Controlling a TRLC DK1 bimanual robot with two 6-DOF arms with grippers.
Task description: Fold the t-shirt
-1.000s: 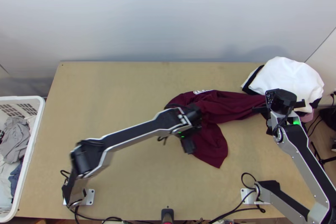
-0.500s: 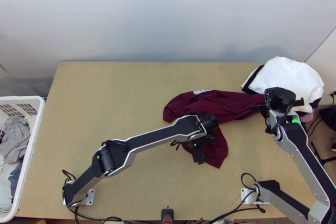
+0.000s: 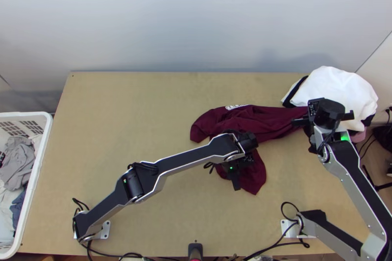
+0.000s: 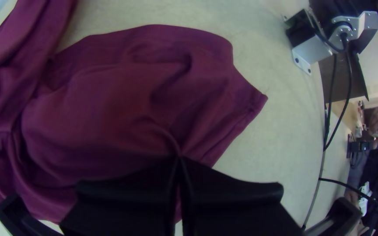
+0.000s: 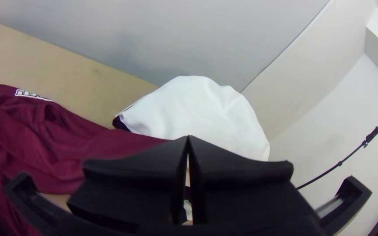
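And here's the left arm (image 3: 181, 160), stretched long and low-angled from its base out over the maroon t-shirt (image 3: 223, 121), wrist bent so the left gripper (image 3: 236, 165) points down into the cloth. Fingers pressed together, and the creases run right into the tips: the left gripper (image 4: 179, 158) has a pinch of fabric in the shirt's lower flap! Cloth spreads around those tips, with one corner poking out toward the base of the right arm (image 3: 360, 187). Over to that right arm, reaching up along the table's (image 3: 122, 109) side, its right gripper (image 3: 329, 114) beside a white garment (image 3: 338, 82). Its fingers meet too, closed at the tips; whether they have any cloth between them, I cannot tell. The t-shirt is bunched and unfolded, a long rumpled band running from the cloth around the left gripper across to the right one, slipping out of sight beneath it, while the white print (image 3: 236, 106) sits on the shirt's edge farther out, straight beyond the left gripper.
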